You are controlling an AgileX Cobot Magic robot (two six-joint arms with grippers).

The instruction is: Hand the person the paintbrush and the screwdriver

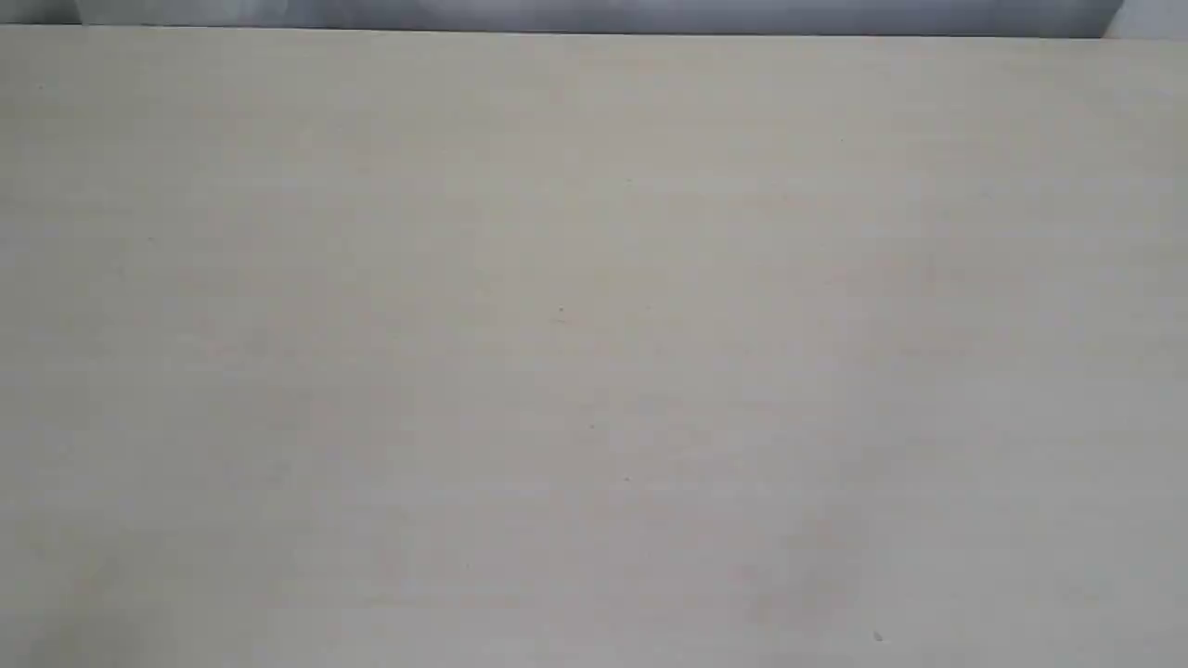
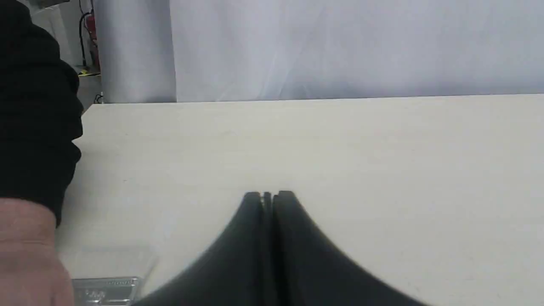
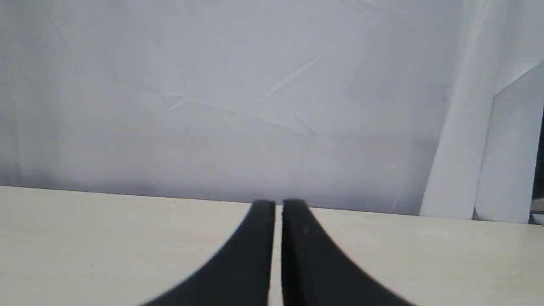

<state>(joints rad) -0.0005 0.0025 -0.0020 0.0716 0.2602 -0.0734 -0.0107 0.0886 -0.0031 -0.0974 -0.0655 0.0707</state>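
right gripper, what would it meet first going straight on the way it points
Over the table the right gripper looks unobstructed, then probably the white backdrop beyond the far edge, depth unclear.

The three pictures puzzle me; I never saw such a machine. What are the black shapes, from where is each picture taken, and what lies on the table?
It is a robot with two arms. The exterior view shows only a pale table. The other cameras sit on the wrists. The black shapes are each arm's fingers: the left fingers and the right fingers are closed and hold nothing. In the left wrist view a person's forearm in a black sleeve is beside the paintbrush, whose silver band shows. No screwdriver is visible.
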